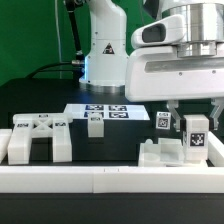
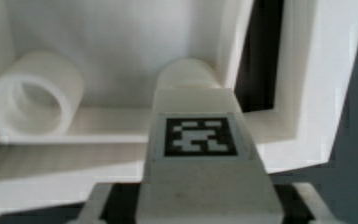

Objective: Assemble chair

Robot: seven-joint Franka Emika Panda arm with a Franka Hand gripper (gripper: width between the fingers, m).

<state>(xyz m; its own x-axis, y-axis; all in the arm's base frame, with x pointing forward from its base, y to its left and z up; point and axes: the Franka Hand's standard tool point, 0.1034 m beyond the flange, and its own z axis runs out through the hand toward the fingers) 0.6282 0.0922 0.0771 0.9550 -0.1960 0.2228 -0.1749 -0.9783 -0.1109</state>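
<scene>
Open black bench (image 1: 110, 145) lies between the large tagged block (image 1: 40, 138) at the exterior view's left and the low white part (image 1: 158, 155) at its right. Only a small block (image 1: 95, 125) stands in that lane, toward the far side. A long white rail (image 1: 110, 182) closes the near edge. Far centre stand the robot base (image 1: 105, 55) and the marker board (image 1: 105, 110). At the right, the tagged leg (image 1: 196, 138) clamped in the jaws, a second tagged piece (image 1: 162, 122) beside it and the wide wrist housing (image 1: 175, 70) overhead crowd the space. In the wrist view a white wall (image 2: 318, 90) and a round white piece (image 2: 43, 95) stand close around the leg.

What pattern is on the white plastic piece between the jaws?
A black-and-white square tag on the matte white plastic piece; clearest in the wrist view.
</scene>
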